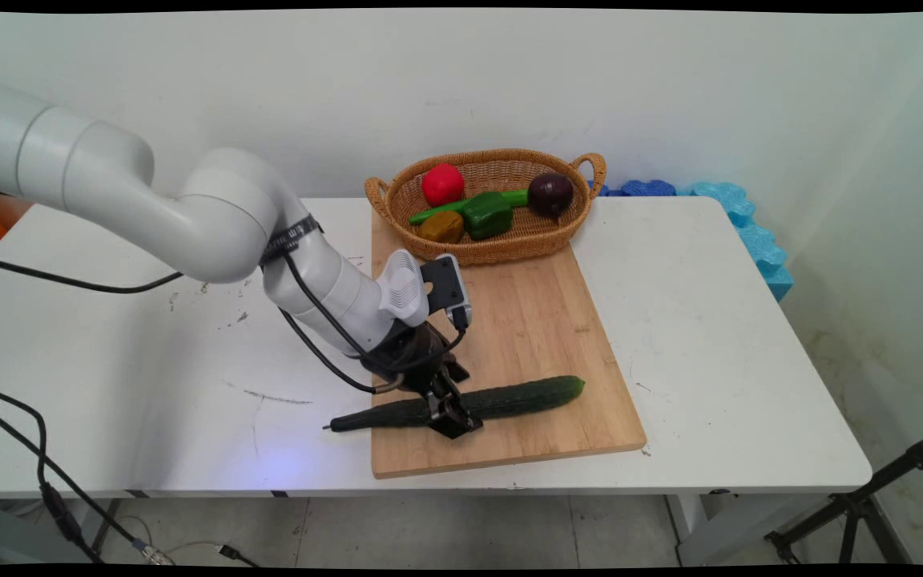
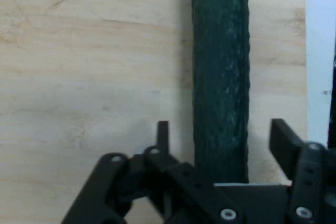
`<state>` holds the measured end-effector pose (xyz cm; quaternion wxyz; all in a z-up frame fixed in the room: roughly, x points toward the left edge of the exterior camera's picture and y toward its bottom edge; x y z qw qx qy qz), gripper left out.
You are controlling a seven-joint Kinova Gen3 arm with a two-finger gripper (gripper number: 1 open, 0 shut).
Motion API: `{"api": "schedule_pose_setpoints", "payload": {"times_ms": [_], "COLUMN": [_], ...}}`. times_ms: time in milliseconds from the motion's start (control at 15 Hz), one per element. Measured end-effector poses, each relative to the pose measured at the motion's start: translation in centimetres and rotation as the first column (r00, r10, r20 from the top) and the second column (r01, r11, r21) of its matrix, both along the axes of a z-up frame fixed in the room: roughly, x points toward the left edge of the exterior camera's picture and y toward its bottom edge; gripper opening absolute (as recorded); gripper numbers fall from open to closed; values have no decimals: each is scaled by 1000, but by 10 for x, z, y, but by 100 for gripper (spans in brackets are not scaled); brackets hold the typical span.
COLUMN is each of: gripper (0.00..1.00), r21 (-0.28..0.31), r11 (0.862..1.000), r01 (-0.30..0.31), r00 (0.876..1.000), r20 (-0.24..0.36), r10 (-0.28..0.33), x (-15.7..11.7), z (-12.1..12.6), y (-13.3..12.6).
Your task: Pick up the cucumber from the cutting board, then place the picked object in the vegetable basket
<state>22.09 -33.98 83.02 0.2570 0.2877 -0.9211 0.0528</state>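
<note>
Pale bamboo is lying under the whole scene of action: a rectangular wooden cutting board (image 1: 542, 336) is sitting on the white table (image 1: 750, 361), reaching from its near edge toward the far wall. Along the board's near end a long dark green cucumber (image 1: 509, 398) is lying crosswise, its thin stem end hanging over the board's left edge above the table and its rounded end pointing right. The black two-finger gripper (image 1: 449, 417) is reaching down over the cucumber's left-of-middle part; in the hand view its fingers (image 2: 282, 137) are standing apart on either side of the bumpy green skin, with a gap showing on each side, so they are straddling it and not yet pressing. The cucumber is looking firm and stiff, fairly light, with a ridged skin that should give some hold; being long, it would probably tip if taken far from its middle, so a hold near the centre seems soundest. At the board's far end an oval woven wicker basket (image 1: 582, 172) with two handles is holding a red tomato (image 1: 442, 183), a green pepper (image 1: 487, 213), a dark purple onion (image 1: 550, 193) and a brownish potato (image 1: 441, 227). Past the table's far right corner, blue foam pieces (image 1: 758, 236) are lying against the wall.
</note>
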Motion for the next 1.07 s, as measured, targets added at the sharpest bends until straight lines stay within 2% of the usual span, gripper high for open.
{"api": "schedule_pose_setpoints", "payload": {"times_ms": [267,467,800,1067], "gripper": [0,0,0,0], "r21": [-10,-26,-48,-61], "r11": [1000,999,998,998], "r01": [21,36,42,-11], "r00": [1000,999,999,1000], "r20": [5,19,21,-4], "r10": [-21,-36,-41,11], "x": [-2,1,19,33], "z": [-4,6,59,105], "y": [-2,-5,-24,-59]}}
